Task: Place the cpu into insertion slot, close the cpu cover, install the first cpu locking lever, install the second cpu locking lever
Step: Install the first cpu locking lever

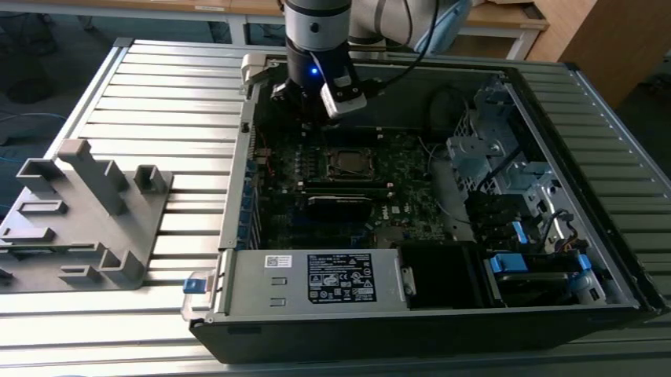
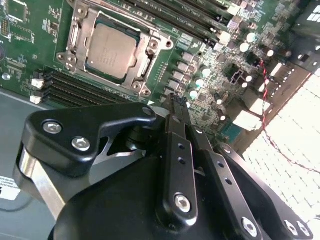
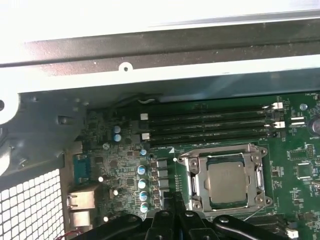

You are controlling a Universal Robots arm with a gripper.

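The open computer case (image 1: 419, 334) lies on the slatted counter (image 1: 157, 86), near its middle. A grey fixture (image 1: 78, 216) stands at the counter's edge on the exterior view's left.

Inside the case, the cpu (image 2: 111, 50) is seated in the insertion slot (image 1: 350, 163), near the centre of the motherboard (image 2: 30, 30). The cpu cover (image 3: 192, 180) lies flat around it, and the chip's grey top shows through the window.

The fingers (image 2: 177, 145) are drawn together tip to tip and hold nothing. They hang above the board towards its far edge. The cpu is clear of the fingertips, not touching them, with the nearest socket corner just beside them in the first wrist view.
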